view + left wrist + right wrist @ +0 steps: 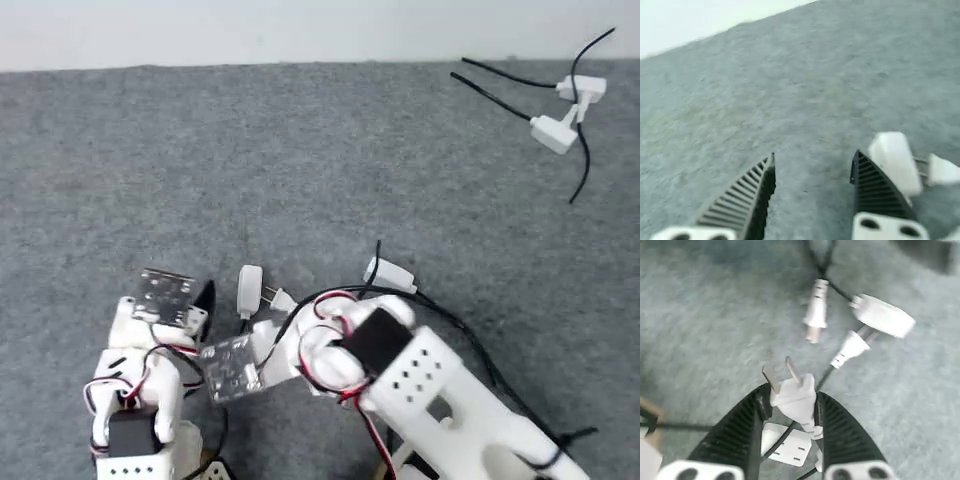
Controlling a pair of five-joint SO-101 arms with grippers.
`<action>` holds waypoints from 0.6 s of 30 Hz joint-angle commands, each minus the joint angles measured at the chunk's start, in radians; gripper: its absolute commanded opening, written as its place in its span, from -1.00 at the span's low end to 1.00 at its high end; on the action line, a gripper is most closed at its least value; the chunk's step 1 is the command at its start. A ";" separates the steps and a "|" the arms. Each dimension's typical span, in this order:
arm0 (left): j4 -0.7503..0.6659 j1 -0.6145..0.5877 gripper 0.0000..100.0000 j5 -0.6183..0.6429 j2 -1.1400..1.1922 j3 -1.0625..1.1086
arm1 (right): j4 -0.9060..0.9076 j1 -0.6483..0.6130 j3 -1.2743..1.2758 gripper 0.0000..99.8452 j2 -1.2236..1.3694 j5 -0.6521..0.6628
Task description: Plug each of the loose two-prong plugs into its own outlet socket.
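While the R claw (791, 394) gripped a plug (794, 401) by its body, prongs free and pointing fwd, a socket (787, 445) lay on the mat (700, 315) close under it. L claw (813, 156) sat wide open, empty, near a 2nd socket (892, 160). Doing it well prob meant turning the wrist till prongs faced the slots, squaring them, then pushing straight w/o twisting, cable kept slack

Rough, matt grey cloth like felt over the table (300, 150). Smooth white plastic, slightly glossy, on the held plug (797, 402) — bare dull metal for its prongs (792, 371). Matt black ribbed plastic on the right gripper (791, 392) fingers (735, 432).
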 commanded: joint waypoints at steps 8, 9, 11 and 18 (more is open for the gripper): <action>0.167 0.150 -0.53 -0.035 -0.006 -0.205 | -0.068 0.033 0.086 -0.98 -0.280 -0.123; 0.184 0.172 -0.53 -0.035 -0.006 -0.217 | -0.084 0.033 0.107 -0.98 -0.306 -0.138; 0.201 0.230 -0.53 -0.051 -0.006 -0.234 | -0.119 0.042 0.149 -0.98 -0.358 -0.161; 0.253 0.402 -0.53 -0.181 -0.006 -0.280 | -0.226 0.093 0.258 -0.98 -0.450 -0.163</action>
